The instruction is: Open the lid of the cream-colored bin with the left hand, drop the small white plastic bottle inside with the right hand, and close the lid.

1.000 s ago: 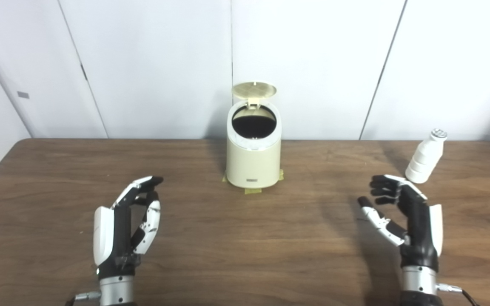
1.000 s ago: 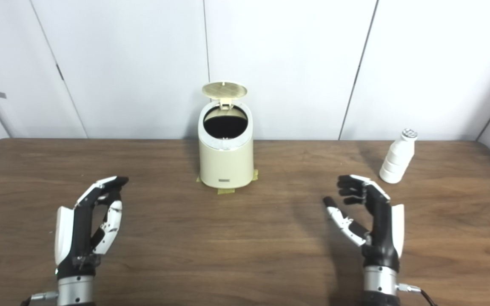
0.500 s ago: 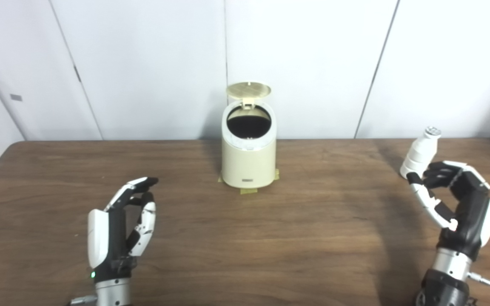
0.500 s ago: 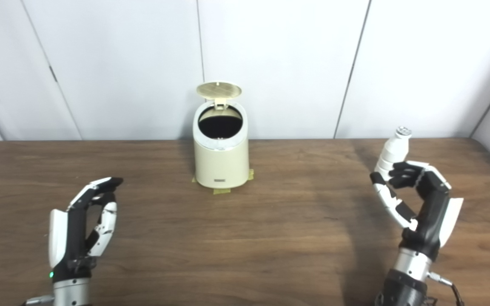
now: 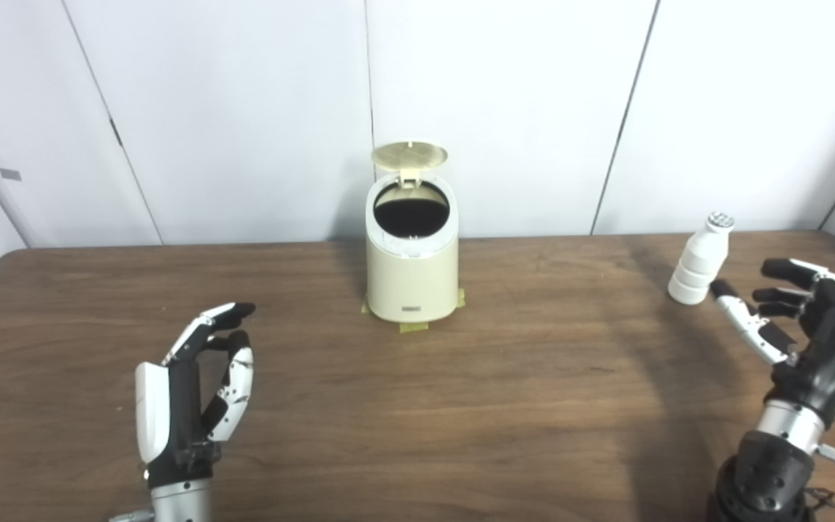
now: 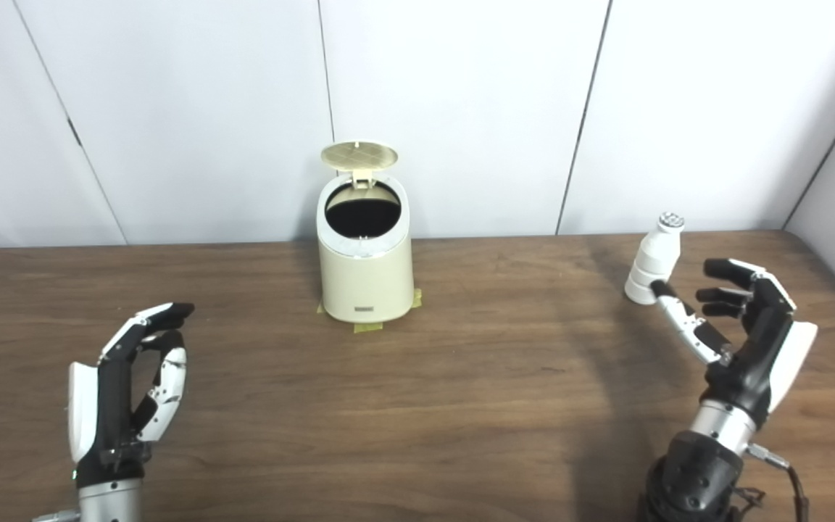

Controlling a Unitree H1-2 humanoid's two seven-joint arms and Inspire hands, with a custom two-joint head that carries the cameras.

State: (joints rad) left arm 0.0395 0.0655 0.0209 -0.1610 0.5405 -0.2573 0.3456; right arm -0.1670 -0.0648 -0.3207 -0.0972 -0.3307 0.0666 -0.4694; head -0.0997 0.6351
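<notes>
The cream-colored bin [image 5: 412, 279] stands at the back middle of the wooden table [image 5: 417, 406], its round lid [image 5: 409, 154] tipped up and its dark inside showing. A small white plastic bottle [image 5: 699, 259] stands upright at the back right. My right hand [image 5: 798, 330] is open just to the right of the bottle and a little nearer to me, thumb tip close to the bottle's base; I cannot tell if it touches. My left hand [image 5: 196, 388] hovers open over the near left of the table, holding nothing.
Yellow tape [image 5: 413, 326] marks the bin's foot. White wall panels [image 5: 504, 109] rise right behind the table's far edge. The table's right edge lies close to my right hand.
My right hand has swung from the near right out to the bottle's right side and opened wider. The camera view has shifted rightward. Left hand and bin are unmoved.
</notes>
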